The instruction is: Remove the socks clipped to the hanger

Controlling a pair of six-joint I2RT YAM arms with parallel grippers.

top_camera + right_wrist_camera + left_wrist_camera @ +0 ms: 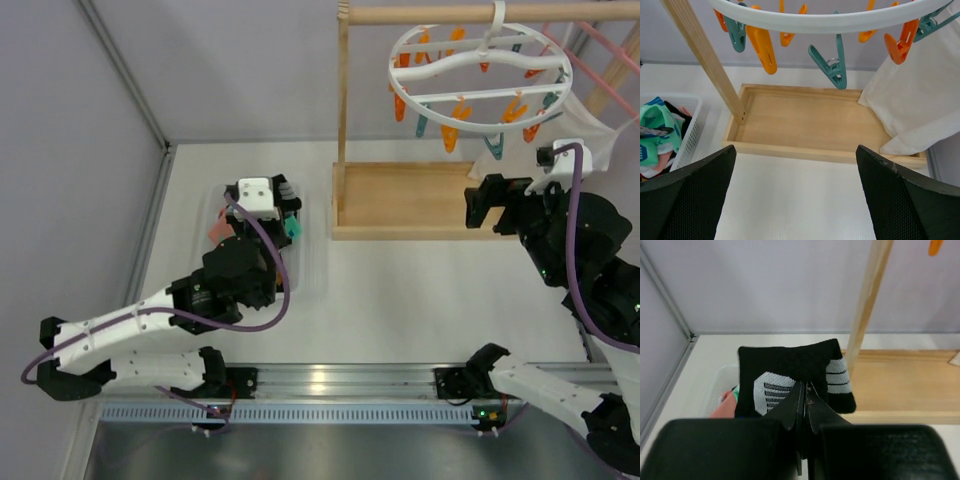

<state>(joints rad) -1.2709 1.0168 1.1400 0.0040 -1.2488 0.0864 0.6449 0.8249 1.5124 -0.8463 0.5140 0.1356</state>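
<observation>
The round white hanger (480, 70) hangs from the wooden rail at the back right, and its ring (815, 20) carries orange and teal pegs. The pegs in view hold no sock. My left gripper (805, 386) is shut on a black sock (785, 367) with white and grey marks and holds it over the white basket (720, 382). In the top view the left gripper (283, 208) is above that basket (305, 255). Pink (216, 228) and teal (657, 125) socks lie in the basket. My right gripper (795, 150) is open and empty, near the wooden stand's base (487, 205).
The wooden stand has a tray base (400, 200) and an upright post (705, 55). A large white cloth (910, 100) hangs at the right, its lower end in the tray. A pink hanger (610, 45) is behind the ring. A wall edge runs along the left.
</observation>
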